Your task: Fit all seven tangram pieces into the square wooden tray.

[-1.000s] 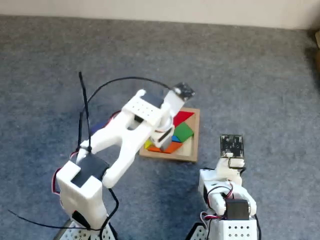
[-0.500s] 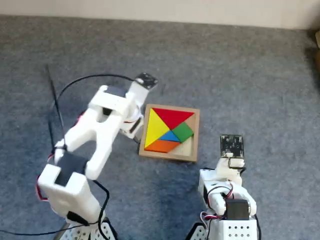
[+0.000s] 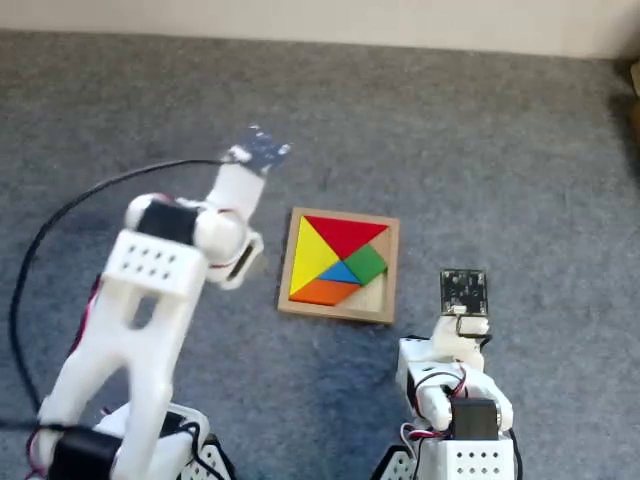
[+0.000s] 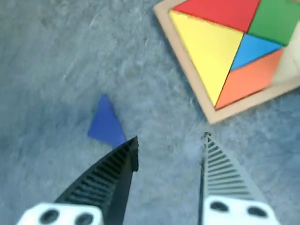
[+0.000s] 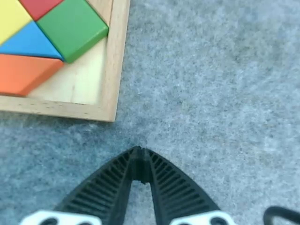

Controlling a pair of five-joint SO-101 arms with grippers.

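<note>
On a grey carpet, the square wooden tray lies ahead of the two arms. We count five flat coloured pieces seated in it. These are a large red triangle along the far edge, a large yellow triangle along the side facing the left arm, a small light-blue triangle wedged at the middle, a green square set on its corner beside that, and an orange parallelogram along the near edge. A patch of bare wood shows in the tray's corner closest to the right arm. A sixth piece, a dark blue triangle, lies flat on the carpet outside the tray, apart from its rim. The left gripper hangs over the carpet with its jaws spread wide and nothing between them. The tip of its black finger sits right at the dark blue triangle's corner, and we cannot tell whether the two touch. Its pale finger points at the carpet just off the tray's nearest corner. The right gripper is pinched fully closed and empty, its tips above bare carpet near the tray's corner, where the green square and the bare wood meet the rim.
</note>
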